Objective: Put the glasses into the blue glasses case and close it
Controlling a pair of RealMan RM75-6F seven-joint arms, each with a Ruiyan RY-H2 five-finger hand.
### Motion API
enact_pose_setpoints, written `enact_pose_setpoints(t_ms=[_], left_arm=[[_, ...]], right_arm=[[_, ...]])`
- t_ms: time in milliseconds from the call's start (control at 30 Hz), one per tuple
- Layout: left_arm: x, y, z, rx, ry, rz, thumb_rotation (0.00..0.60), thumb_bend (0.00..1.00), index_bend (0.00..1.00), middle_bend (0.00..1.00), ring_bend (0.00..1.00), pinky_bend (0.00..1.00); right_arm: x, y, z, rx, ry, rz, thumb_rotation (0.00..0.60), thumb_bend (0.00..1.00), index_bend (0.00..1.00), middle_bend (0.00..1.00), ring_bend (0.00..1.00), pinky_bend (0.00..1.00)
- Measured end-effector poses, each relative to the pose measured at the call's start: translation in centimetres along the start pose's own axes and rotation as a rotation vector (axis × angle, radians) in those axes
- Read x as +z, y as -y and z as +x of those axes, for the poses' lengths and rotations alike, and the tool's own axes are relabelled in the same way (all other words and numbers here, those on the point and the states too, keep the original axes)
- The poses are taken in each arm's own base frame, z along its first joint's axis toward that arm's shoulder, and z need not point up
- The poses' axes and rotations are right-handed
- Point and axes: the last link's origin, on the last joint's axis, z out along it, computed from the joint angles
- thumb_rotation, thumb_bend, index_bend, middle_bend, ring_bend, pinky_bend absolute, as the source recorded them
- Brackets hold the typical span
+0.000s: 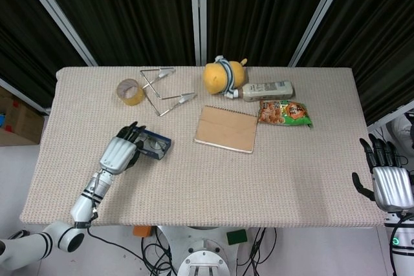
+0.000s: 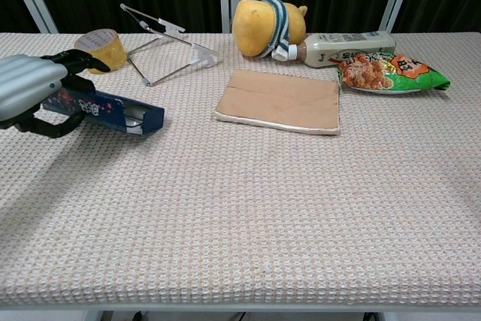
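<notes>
The blue glasses case (image 1: pixel 154 146) (image 2: pixel 105 110) lies at the table's left side with its patterned lid folded down almost flat. Only a narrow gap shows at its right end. Inside that gap I glimpse the glasses (image 2: pixel 134 119). My left hand (image 1: pixel 120 151) (image 2: pixel 28 93) holds the case's left end, fingers over the lid and thumb beneath it. My right hand (image 1: pixel 391 183) hangs beyond the table's near right corner, fingers apart, holding nothing; the chest view does not show it.
Behind the case stand a yellow tape roll (image 1: pixel 130 91) and a folded metal stand (image 1: pixel 163 90). A brown notebook (image 1: pixel 226 128) lies mid-table. At the back are a yellow plush toy (image 1: pixel 223 75), a lying bottle (image 1: pixel 267 88) and a snack bag (image 1: pixel 284 112).
</notes>
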Motion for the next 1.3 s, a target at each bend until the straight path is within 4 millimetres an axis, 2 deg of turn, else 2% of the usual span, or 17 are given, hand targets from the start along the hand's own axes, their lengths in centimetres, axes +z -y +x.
enact_pose_setpoints(t_ms=[133,233,567,800,833,900,1000,1067,1133,1300], left_arm=[[-0.7,-0.1,0.5,0.011,-0.015,-0.005,0.6,0.47,0.68,0.11,0.0,0.18],[-0.5,-0.2,0.6,0.017,-0.011,-0.012,0.6,0.48,0.69,0.11,0.0,0.18],[3.7,-0.9,0.4,0.11,0.045,-0.045,0.6,0.48,0.69,0.1,0.0,0.18],[5.5,-1.1,0.5,0.162,0.068,-0.038,0.6,0.47,0.68,0.1,0.0,0.18],[5.6,-1.2,0.5,0.168,0.068,-0.038,0.6,0.47,0.65,0.1,0.0,0.18],[5.8,-1.3,0.6,0.181,0.064,-0.04,0.6,0.47,0.54,0.08,0.0,0.18],[6.0,-1.5,0.6,0.188,0.052,-0.042,0.6,0.46,0.18,0.04,0.0,0.18],[6.1,-1.6,0.8,0.185,0.039,-0.043,0.6,0.45,0.03,0.01,0.0,0.18],[6.2,-1.8,0.9,0.178,0.022,-0.043,0.6,0.41,0.0,0.0,0.0,0.17],[6.6,-2.1,0.8,0.148,-0.016,-0.049,0.6,0.31,0.0,0.0,0.0,0.17]], right_arm=[[0.0,0.0,-0.1,-0.001,0.005,-0.001,0.6,0.43,0.0,0.0,0.0,0.0],[0.1,0.0,-0.2,0.0,0.009,0.0,0.6,0.43,0.0,0.0,0.0,0.0],[0.2,-0.5,-0.3,-0.001,0.016,-0.016,0.6,0.43,0.0,0.0,0.0,0.0],[0.5,-0.7,-0.7,0.004,0.03,-0.022,0.6,0.43,0.0,0.0,0.0,0.0],[0.5,-0.7,-0.8,0.006,0.032,-0.023,0.6,0.43,0.0,0.0,0.0,0.0],[0.6,-0.7,-0.9,0.007,0.033,-0.024,0.6,0.43,0.0,0.0,0.0,0.0],[0.6,-0.8,-0.9,0.008,0.034,-0.026,0.6,0.43,0.0,0.0,0.0,0.0],[0.6,-0.9,-1.0,0.007,0.033,-0.028,0.6,0.43,0.0,0.0,0.0,0.0],[0.7,-0.9,-1.0,0.008,0.031,-0.03,0.6,0.43,0.0,0.0,0.0,0.0],[0.6,-1.1,-1.1,0.01,0.031,-0.036,0.6,0.43,0.0,0.0,0.0,0.0]])
